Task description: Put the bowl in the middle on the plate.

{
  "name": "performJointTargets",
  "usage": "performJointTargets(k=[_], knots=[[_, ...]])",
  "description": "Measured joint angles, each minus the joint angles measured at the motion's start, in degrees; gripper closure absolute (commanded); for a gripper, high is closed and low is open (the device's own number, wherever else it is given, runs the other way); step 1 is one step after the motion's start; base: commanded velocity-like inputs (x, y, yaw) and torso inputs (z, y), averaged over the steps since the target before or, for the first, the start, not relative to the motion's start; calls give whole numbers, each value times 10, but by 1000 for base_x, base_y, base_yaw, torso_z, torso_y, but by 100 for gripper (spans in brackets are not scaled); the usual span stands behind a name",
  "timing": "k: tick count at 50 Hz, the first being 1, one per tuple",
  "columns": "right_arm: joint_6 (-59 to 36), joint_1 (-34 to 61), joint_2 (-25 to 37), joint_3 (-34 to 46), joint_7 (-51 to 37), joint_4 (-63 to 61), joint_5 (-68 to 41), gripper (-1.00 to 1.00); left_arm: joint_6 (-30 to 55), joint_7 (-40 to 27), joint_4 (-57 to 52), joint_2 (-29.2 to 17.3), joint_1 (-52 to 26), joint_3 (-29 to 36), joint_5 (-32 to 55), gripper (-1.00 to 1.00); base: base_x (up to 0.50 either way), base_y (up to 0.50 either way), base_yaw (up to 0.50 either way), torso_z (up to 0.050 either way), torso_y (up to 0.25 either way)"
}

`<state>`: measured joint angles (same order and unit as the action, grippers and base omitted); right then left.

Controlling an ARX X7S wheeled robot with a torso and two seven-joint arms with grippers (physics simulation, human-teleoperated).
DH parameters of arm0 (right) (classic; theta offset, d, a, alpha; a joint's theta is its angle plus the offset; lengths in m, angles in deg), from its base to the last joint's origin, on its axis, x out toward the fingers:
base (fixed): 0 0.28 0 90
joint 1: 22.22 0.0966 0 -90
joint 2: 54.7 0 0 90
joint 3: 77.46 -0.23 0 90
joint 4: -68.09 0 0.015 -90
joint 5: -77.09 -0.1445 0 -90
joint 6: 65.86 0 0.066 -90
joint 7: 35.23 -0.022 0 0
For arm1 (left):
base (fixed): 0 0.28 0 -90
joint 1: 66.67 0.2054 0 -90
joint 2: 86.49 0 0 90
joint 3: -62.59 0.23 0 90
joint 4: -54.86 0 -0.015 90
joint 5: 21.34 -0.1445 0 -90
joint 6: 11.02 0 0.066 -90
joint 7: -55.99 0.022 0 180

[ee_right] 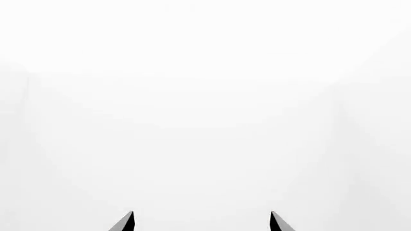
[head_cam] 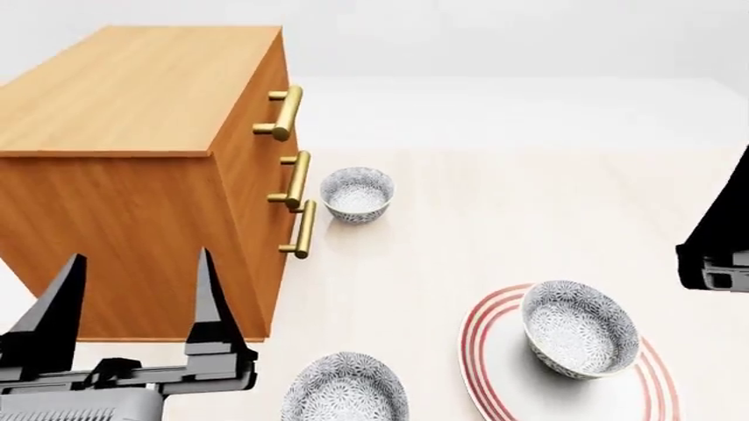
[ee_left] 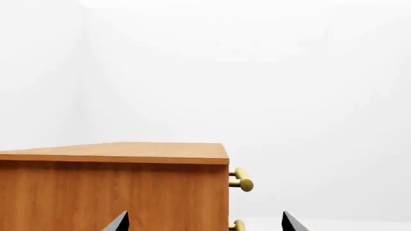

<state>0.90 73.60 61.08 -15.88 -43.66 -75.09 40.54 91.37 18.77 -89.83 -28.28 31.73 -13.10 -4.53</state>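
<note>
The bowl (head_cam: 580,329), white with a grey-blue floral pattern, rests inside the red-ringed plate (head_cam: 497,364) at the lower right of the head view, leaning slightly. No gripper touches it. My left gripper (head_cam: 139,263) stands open at the lower left, in front of the wooden cabinet, with nothing between its fingers. In the left wrist view the left gripper (ee_left: 205,219) faces the cabinet's side. A black part of my right arm (head_cam: 716,246) shows at the right edge, above and right of the plate. The right gripper (ee_right: 201,217) is open and faces only blank white.
A wooden cabinet (head_cam: 129,132) with brass handles (head_cam: 284,112) fills the left. One matching bowl (head_cam: 357,193) sits on the pale tabletop (head_cam: 468,237) by the cabinet's handles. Another matching bowl (head_cam: 345,390) lies at the near edge, left of the plate.
</note>
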Motion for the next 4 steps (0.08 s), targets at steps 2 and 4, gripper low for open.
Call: performJointTargets(k=[2,4], knots=[[4,-3,0,5,2,-9,3,-100,0,0,0,0,0,1,0,-100,0,0,0,0,250],[9,-6,-1,11,4,-18,6,-100,0,0,0,-1,0,1,1,-100,0,0,0,0,250]])
